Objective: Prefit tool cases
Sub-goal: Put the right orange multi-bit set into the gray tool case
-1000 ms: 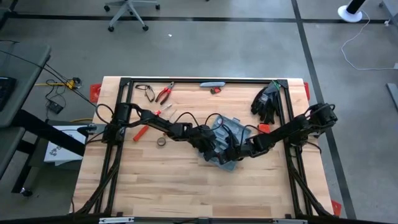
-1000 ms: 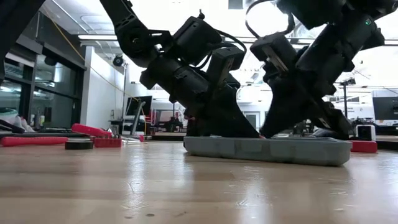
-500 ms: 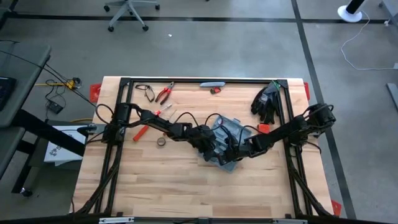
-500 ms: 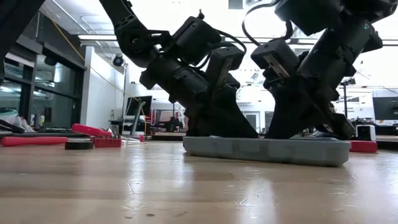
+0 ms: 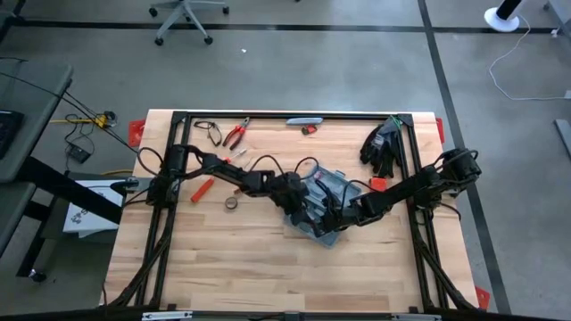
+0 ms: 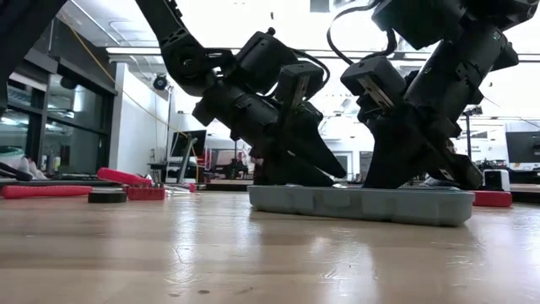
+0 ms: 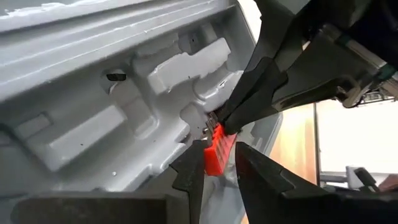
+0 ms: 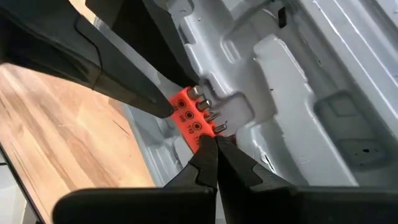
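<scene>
From above I only see both arms meeting over the open tool case [image 5: 323, 203] mid-table, but my wrist views show the left gripper [image 7: 219, 163] parted around a red bit holder [image 8: 188, 114] while the right gripper [image 8: 216, 163], clenched empty, presses it.

A wooden table [image 5: 223, 259] has two dark arms that meet in the middle, over a flat grey-blue case [image 5: 323, 198]. The left gripper [image 5: 308, 209] and the right gripper [image 5: 335, 217] are both on the case, close together. At the far edge lie red pliers [image 5: 235, 134], with black gloves [image 5: 382, 145] far right and a tape roll [image 5: 231, 202] to the left.
</scene>
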Action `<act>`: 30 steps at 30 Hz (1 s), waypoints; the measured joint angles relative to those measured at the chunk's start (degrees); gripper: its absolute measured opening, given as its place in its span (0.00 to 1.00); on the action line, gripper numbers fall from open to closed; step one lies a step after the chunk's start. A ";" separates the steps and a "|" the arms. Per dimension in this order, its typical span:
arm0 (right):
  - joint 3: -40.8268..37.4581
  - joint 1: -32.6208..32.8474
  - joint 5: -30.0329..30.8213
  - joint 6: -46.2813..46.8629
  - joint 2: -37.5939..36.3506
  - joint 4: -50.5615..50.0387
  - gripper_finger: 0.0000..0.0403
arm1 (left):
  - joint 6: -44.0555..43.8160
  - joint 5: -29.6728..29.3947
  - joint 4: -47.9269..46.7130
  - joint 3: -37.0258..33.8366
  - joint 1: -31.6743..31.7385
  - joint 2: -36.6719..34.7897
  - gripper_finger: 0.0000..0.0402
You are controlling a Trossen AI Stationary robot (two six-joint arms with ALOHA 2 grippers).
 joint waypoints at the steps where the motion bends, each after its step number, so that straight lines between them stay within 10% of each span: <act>1: 0.00 0.00 -0.01 0.00 0.01 -0.03 0.00 | 0.14 0.09 0.05 0.00 0.20 0.02 0.20; 10: -0.11 0.02 -0.21 0.00 0.04 -0.14 0.00 | 1.78 2.91 0.00 -0.14 1.03 -0.88 0.18; 17: -0.15 0.02 -0.24 0.09 0.09 0.07 0.00 | 13.40 -3.77 -3.21 0.00 -2.45 -4.19 0.01; 30: -0.20 0.02 -0.35 0.61 0.09 0.15 0.00 | 19.06 -11.55 -2.39 -0.02 -5.72 -3.98 0.00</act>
